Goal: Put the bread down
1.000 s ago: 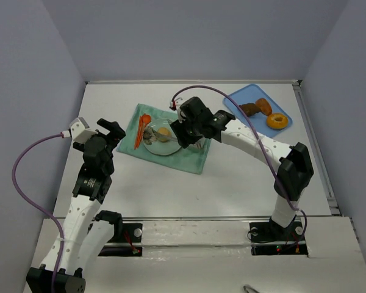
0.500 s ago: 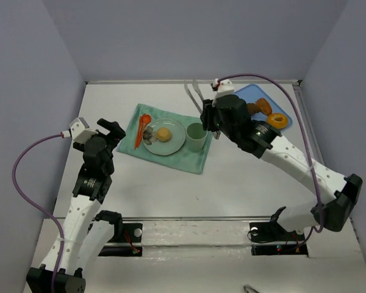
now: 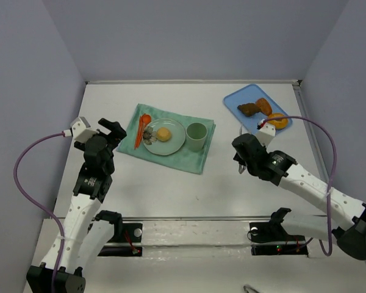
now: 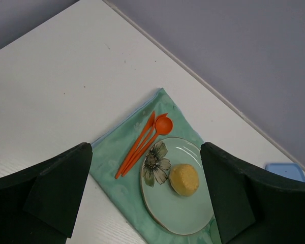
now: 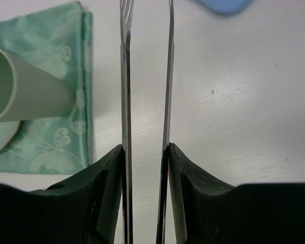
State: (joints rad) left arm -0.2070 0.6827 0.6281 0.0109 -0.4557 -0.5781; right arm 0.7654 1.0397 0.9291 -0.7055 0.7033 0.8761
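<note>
The bread (image 3: 163,133) is a small round golden bun lying on the green flowered plate (image 3: 174,145), on a green cloth (image 3: 189,160). In the left wrist view the bread (image 4: 184,179) sits right of the flower print on the plate (image 4: 165,216). My left gripper (image 3: 113,130) is open and empty, left of the cloth; it frames the plate in its own view (image 4: 147,203). My right gripper (image 3: 241,161) is right of the cloth, apart from the plate. It is shut on metal tongs (image 5: 126,76), whose two blades stand apart and hold nothing (image 5: 145,152).
A green cup (image 3: 196,135) stands on the cloth right of the plate, also in the right wrist view (image 5: 20,91). Orange cutlery (image 3: 141,129) lies left of the plate. A blue tray (image 3: 233,101) at the back right holds a doughnut (image 3: 277,121) and brown pieces (image 3: 249,109).
My right arm has drawn back from the plate, to above the table right of the cloth. The bread stays on the plate. The left arm has not moved.
</note>
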